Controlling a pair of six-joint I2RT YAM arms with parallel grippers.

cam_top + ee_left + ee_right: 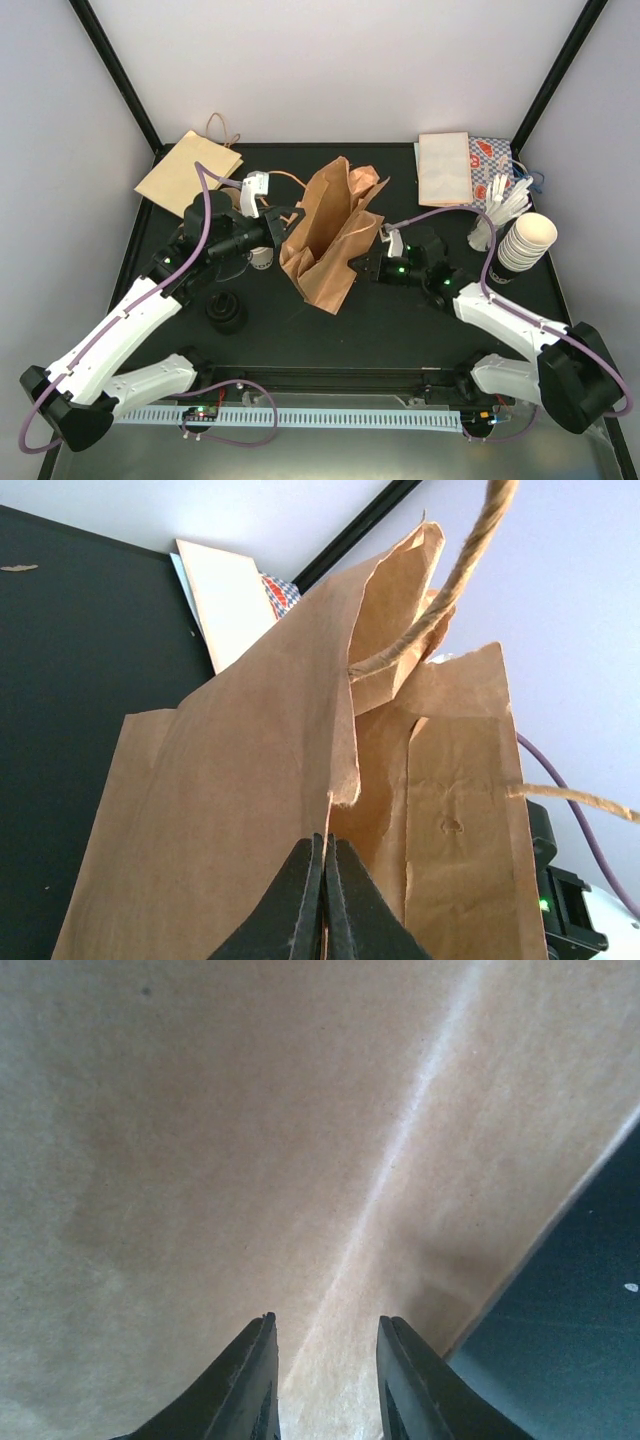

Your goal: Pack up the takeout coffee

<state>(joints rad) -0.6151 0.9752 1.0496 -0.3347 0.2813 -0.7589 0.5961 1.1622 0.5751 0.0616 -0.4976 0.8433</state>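
Top external view: a crumpled brown paper bag (330, 235) stands with its mouth open in the middle of the black table (400, 320). The left gripper (287, 222) is at the bag's left rim, and the right gripper (362, 265) is low at its right side. The small white paper cup (261, 257) sits on the table just left of the bag, outside it and partly hidden under the left arm. A small black round object (225, 310) lies nearer the arm bases. A flat brown paper bag with a twine handle (188, 170) lies at the far left corner. A tall stack of nested cream cups (525, 245) leans at the right edge, with white cutlery (505, 198) just behind it.

Left wrist view: the black fingers (300, 900) are pressed together, pinching the standing bag's torn paper edge.

Right wrist view: the two fingers (250, 1380) stand slightly apart with nothing between them. The bag's brown wall fills the frame just ahead, and I cannot tell whether they touch it.
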